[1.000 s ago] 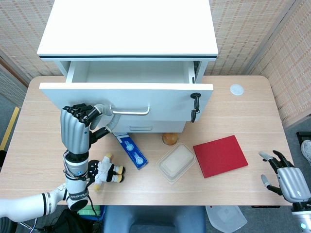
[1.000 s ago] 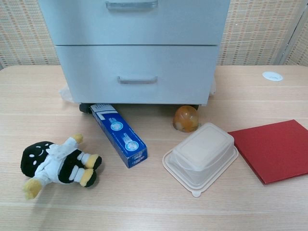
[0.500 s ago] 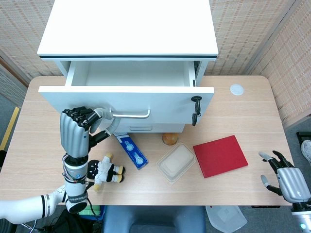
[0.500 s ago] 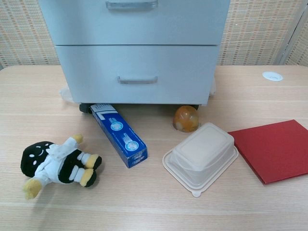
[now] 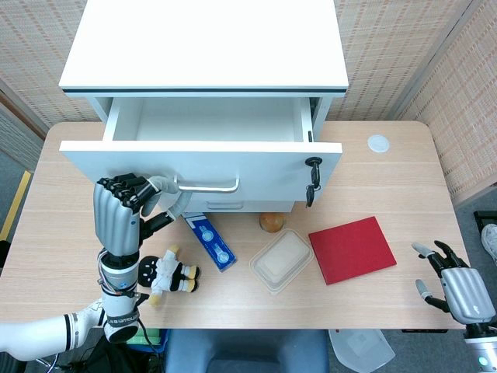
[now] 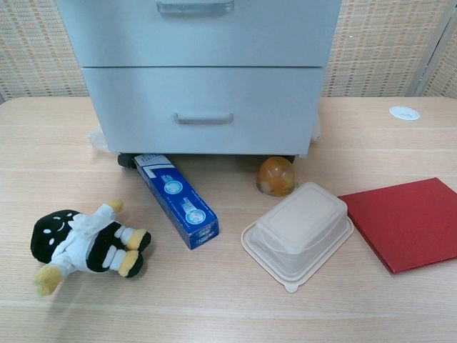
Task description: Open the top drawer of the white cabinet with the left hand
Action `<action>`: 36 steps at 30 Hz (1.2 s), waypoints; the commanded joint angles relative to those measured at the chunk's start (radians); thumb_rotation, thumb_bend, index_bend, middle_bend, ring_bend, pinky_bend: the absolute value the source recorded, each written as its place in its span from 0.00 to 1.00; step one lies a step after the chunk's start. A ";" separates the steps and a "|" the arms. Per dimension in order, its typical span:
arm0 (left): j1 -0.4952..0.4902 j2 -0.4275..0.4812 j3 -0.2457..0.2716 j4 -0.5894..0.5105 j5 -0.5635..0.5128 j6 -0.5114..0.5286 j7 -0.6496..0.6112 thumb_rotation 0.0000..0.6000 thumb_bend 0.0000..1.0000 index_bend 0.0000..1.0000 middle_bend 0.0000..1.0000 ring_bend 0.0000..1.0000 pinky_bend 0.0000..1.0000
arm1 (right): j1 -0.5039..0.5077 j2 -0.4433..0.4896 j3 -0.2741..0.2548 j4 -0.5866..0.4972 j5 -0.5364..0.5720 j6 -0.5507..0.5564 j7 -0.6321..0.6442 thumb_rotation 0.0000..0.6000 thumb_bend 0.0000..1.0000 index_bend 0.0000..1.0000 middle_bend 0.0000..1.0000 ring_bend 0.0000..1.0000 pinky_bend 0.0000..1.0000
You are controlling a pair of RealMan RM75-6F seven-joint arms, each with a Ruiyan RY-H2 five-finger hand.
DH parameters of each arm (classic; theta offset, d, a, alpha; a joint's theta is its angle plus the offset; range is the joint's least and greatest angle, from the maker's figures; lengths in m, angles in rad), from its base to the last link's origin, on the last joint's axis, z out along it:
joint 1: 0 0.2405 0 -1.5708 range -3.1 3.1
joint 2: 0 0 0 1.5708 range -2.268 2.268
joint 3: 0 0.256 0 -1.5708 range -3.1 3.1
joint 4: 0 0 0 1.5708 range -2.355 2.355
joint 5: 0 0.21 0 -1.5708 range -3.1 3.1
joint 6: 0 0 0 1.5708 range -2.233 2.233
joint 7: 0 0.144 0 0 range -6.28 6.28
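Head view: the white cabinet (image 5: 203,43) has its top drawer (image 5: 200,159) pulled out. The left hand (image 5: 118,214) has its fingers (image 5: 128,186) curled by the left end of the drawer handle (image 5: 208,185); actual grip seems likely but is hard to confirm. Below those fingers lie a plush doll (image 5: 171,272) and a blue box (image 5: 211,241). The right hand (image 5: 458,284) hovers off the table's edge with fingers spread, holding nothing.

Chest view: neither hand appears; the plush doll (image 6: 82,239), blue box (image 6: 177,200), lidded plastic container (image 6: 300,232) and red book (image 6: 407,221) lie before the cabinet (image 6: 203,71).
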 commanded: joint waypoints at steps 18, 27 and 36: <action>-0.003 -0.020 0.000 0.019 0.011 -0.009 0.000 1.00 0.29 0.45 1.00 1.00 1.00 | -0.001 -0.003 -0.001 0.009 0.004 -0.003 0.009 1.00 0.33 0.19 0.32 0.24 0.32; -0.004 -0.034 0.002 0.040 0.023 -0.004 0.004 1.00 0.29 0.42 1.00 1.00 1.00 | 0.000 -0.006 -0.001 0.013 0.004 -0.005 0.013 1.00 0.33 0.19 0.32 0.24 0.32; 0.002 -0.041 0.010 0.056 0.037 0.006 0.001 1.00 0.29 0.39 1.00 1.00 1.00 | 0.001 -0.006 -0.001 0.012 0.005 -0.008 0.010 1.00 0.33 0.19 0.32 0.24 0.32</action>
